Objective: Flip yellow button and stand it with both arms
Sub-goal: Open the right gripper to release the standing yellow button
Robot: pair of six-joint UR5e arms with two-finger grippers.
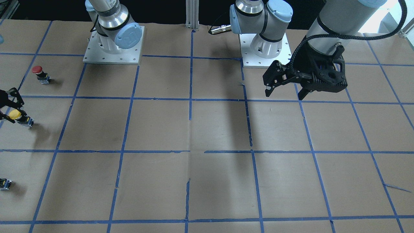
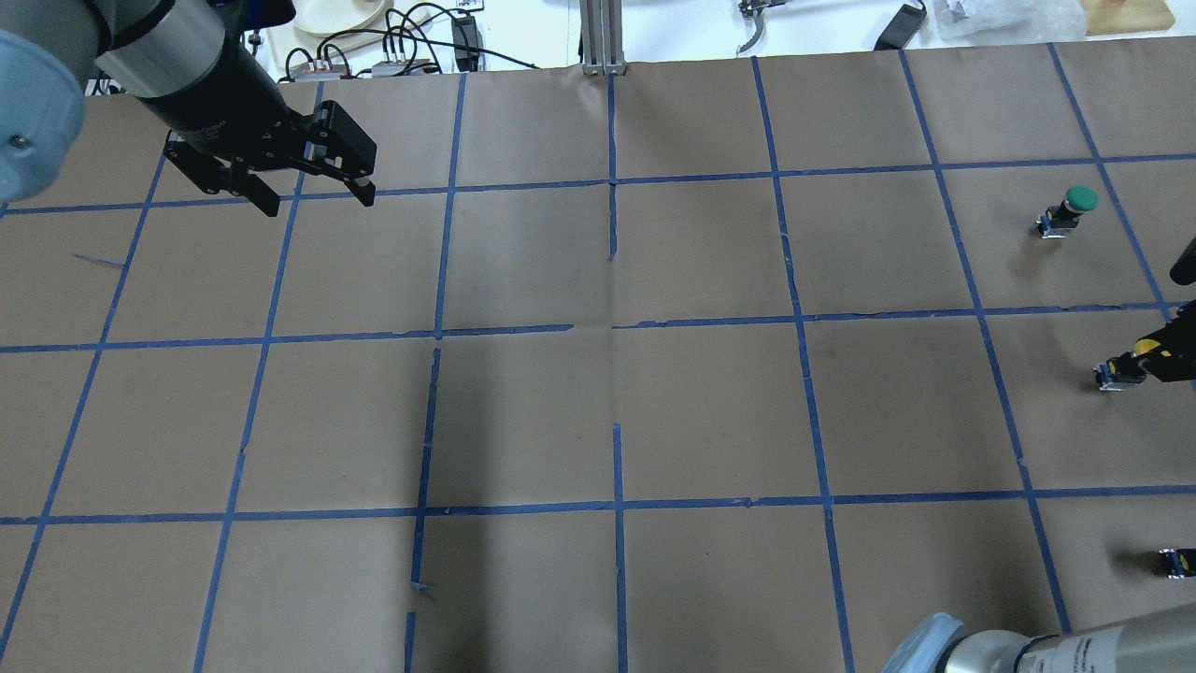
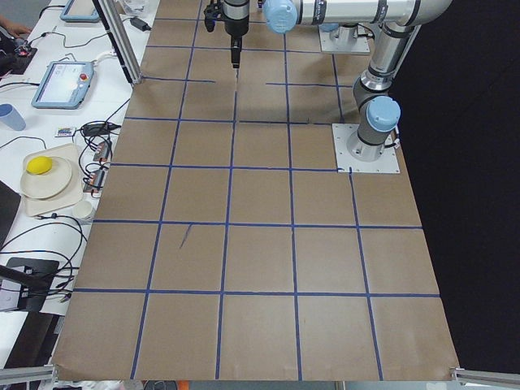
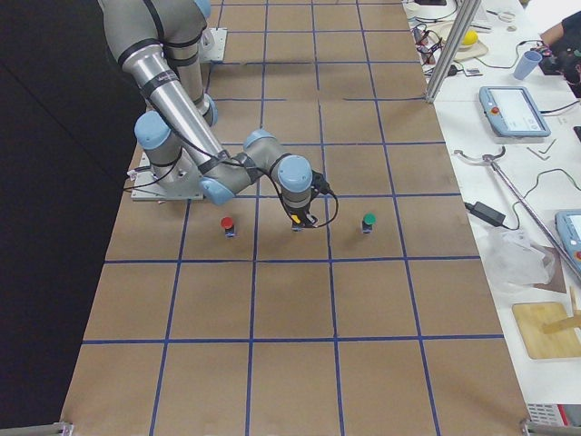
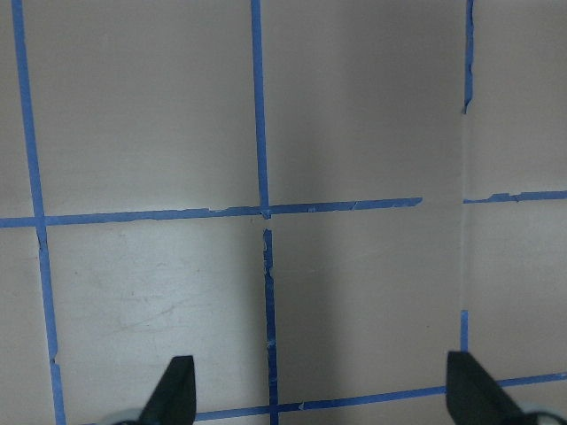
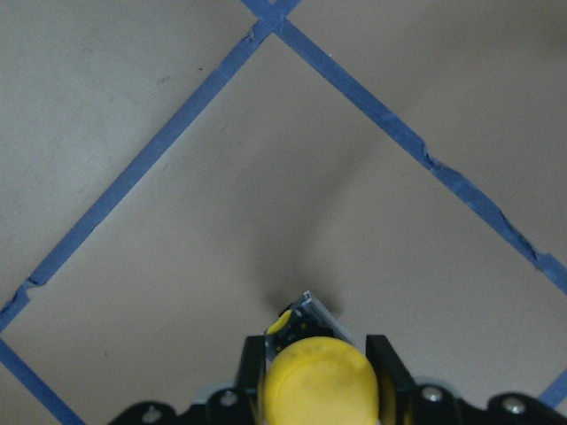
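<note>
Front view: the right gripper (image 1: pixel 11 109) sits at the left edge, its 2 fingers closed on the cap of the yellow button (image 1: pixel 15 114); the button leans, its base low over the table (image 1: pixel 207 129), and contact cannot be told; a red button (image 1: pixel 38 73) stands farther back and a small dark part (image 1: pixel 5 183) lies nearer; the left gripper (image 1: pixel 284 94) hangs wide open and empty, well apart on the right.

Overhead: the left gripper (image 2: pixel 318 201) is far left, jaws spread; the yellow button (image 2: pixel 1126 363) is at the right edge, a green button (image 2: pixel 1070 210) beyond it.

Right side view: red (image 4: pixel 227 223), yellow (image 4: pixel 298 222) and green (image 4: pixel 368 221) buttons stand in 1 row.

Left wrist: the fingertips (image 5: pixel 177 390) are spread above bare paper.

Right wrist: the 2 fingers (image 6: pixel 252 372) press the yellow cap (image 6: pixel 319 385) from both sides.
</note>
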